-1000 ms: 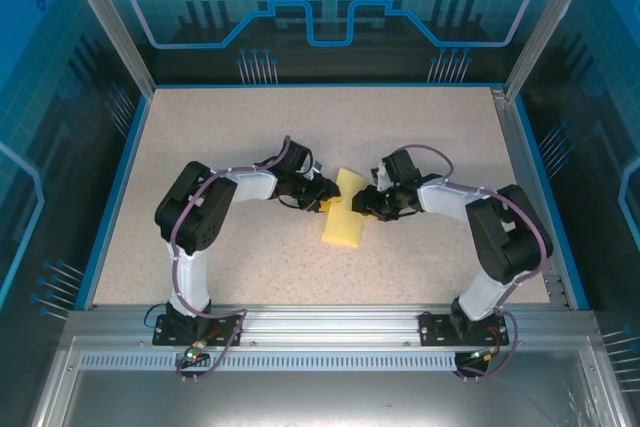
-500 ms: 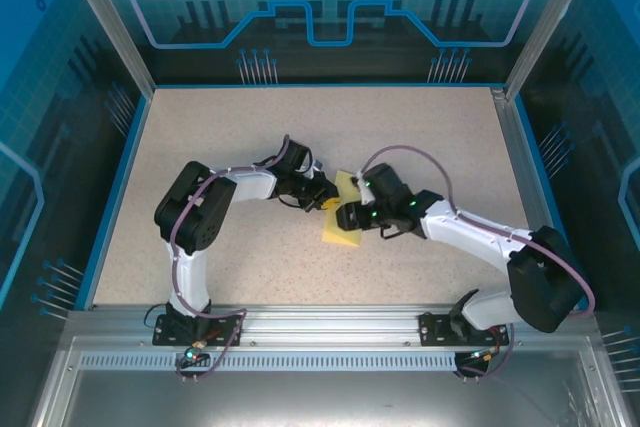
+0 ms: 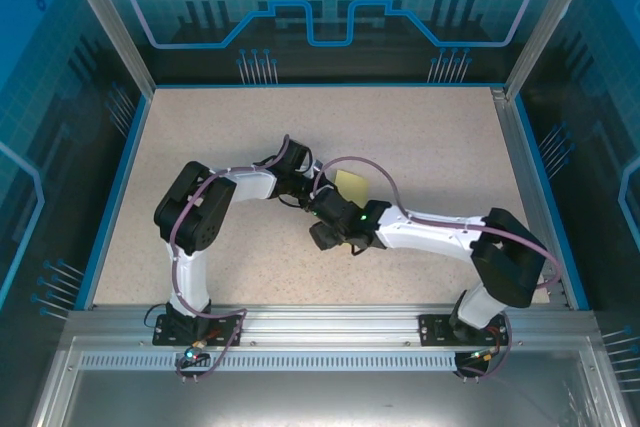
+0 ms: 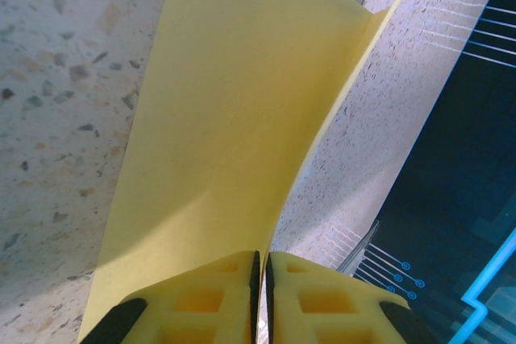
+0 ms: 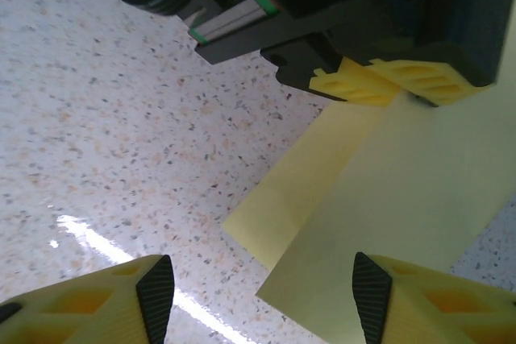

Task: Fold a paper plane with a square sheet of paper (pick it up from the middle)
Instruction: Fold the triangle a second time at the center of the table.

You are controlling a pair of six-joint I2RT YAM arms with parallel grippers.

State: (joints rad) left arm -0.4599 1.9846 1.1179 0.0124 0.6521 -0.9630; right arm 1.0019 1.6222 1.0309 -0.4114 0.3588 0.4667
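Observation:
The square sheet of paper (image 4: 242, 118) is yellow and folded into a long strip of two layers (image 5: 403, 199), lying on the speckled table. My left gripper (image 4: 260, 259) is shut on one edge of it, and its yellow fingers (image 5: 379, 82) show partway along the strip's long edge in the right wrist view. My right gripper (image 5: 262, 296) is open just above the strip's near end, one fingertip over bare table and the other over the paper, holding nothing. In the top view the left gripper (image 3: 305, 192) and right gripper (image 3: 324, 237) sit close together, and only a corner of the paper (image 3: 350, 181) shows.
The speckled table (image 3: 440, 137) has a blue rim and glass walls on three sides. The right arm (image 3: 430, 232) stretches leftwards across the middle, its cable arching over the paper. An aluminium rail (image 3: 320, 322) runs along the near edge.
The right arm has swung left across the paper, from its right side to its near left end, and its jaws have opened wider. The left gripper has stayed put, closing tighter on the paper.

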